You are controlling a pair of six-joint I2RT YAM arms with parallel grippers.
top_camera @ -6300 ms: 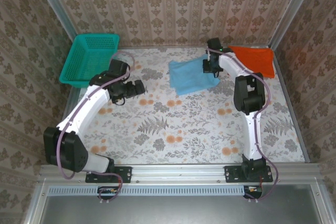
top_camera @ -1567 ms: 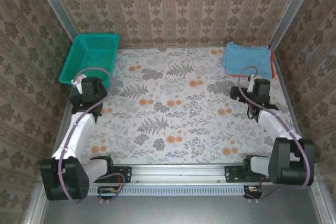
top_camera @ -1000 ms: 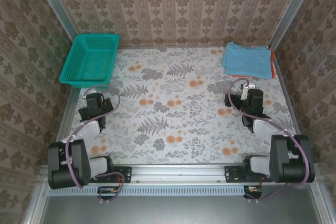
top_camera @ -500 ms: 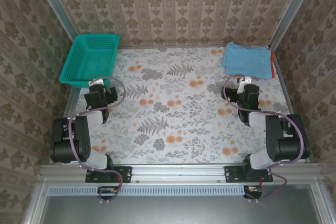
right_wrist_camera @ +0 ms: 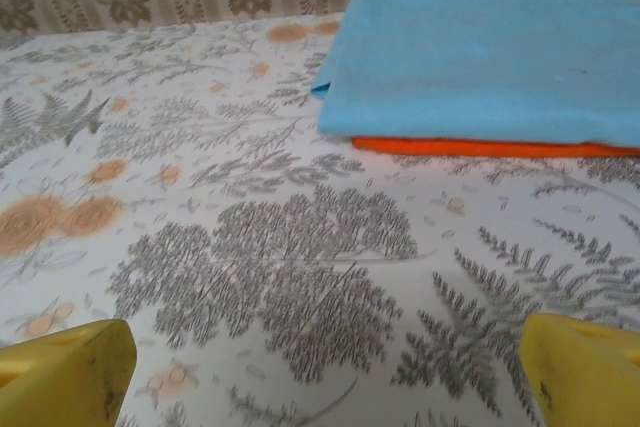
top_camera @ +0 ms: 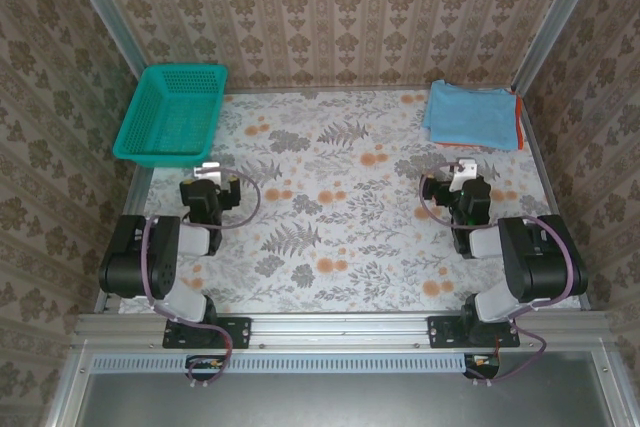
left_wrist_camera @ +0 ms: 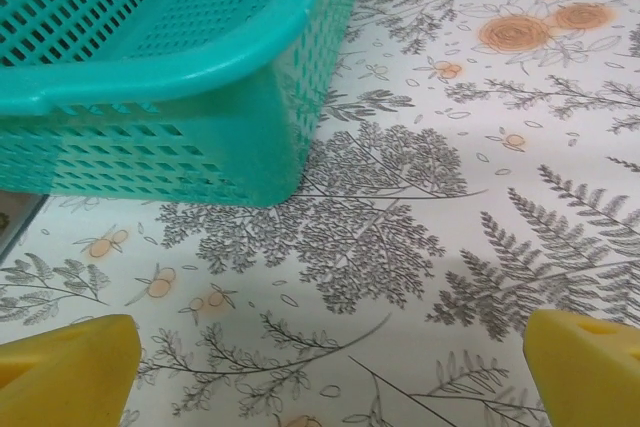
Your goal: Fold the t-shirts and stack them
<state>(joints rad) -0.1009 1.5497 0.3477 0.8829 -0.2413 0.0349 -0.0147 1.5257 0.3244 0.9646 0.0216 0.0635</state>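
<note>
both arms tucked back near their bases, nothing held. left gripper [top_camera: 217,174] is spread wide and empty, just off the near edge of the teal basket [top_camera: 186,70]. in the left wrist view its yellow fingertips [left_wrist_camera: 62,367] sit far apart, with bare floral table [left_wrist_camera: 400,277] between them and the basket wall [left_wrist_camera: 170,147] close ahead. right gripper [top_camera: 462,169] is also fully spread and empty, well across the table from the basket. shirts are stacked in the far corner opposite the basket, apart from both grippers: light blue shirt [top_camera: 472,115] folded flat on top, orange shirt [top_camera: 518,119] underneath, showing as a thin edge on the side away from the basket. right wrist view: blue fold [right_wrist_camera: 490,57] ahead, orange strip [right_wrist_camera: 480,147] along its near edge
</note>
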